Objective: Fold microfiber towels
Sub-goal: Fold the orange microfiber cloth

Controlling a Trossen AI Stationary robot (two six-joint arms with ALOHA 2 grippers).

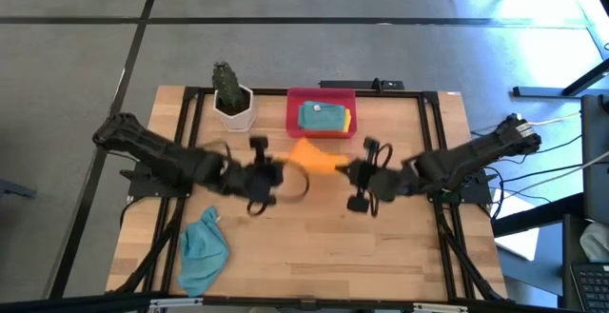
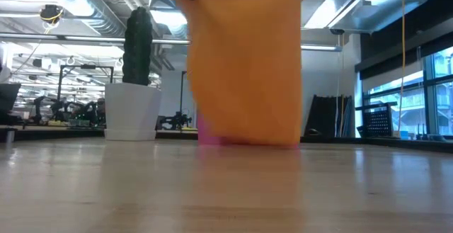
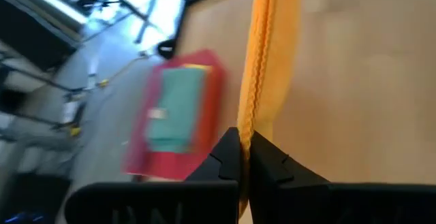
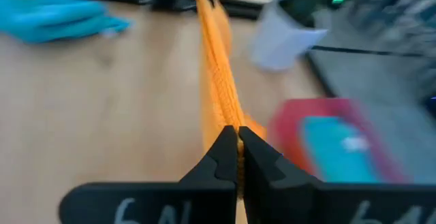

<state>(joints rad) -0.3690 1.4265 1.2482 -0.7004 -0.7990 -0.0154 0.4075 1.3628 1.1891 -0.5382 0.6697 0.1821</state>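
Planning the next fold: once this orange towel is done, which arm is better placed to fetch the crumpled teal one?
The left. The teal towel lies at the table's front on the left arm's side, near the left tool. The right tool, also clamped on the orange towel, is farther off.

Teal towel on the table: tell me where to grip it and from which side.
Judging by its pose, pinch the narrow raised end of the teal towel, coming straight down from above. It lies crumpled, loose and clear of the cactus pot. Both grippers, left gripper and right gripper, are holding the orange towel.

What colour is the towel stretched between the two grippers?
Orange towel; the low view shows it best.
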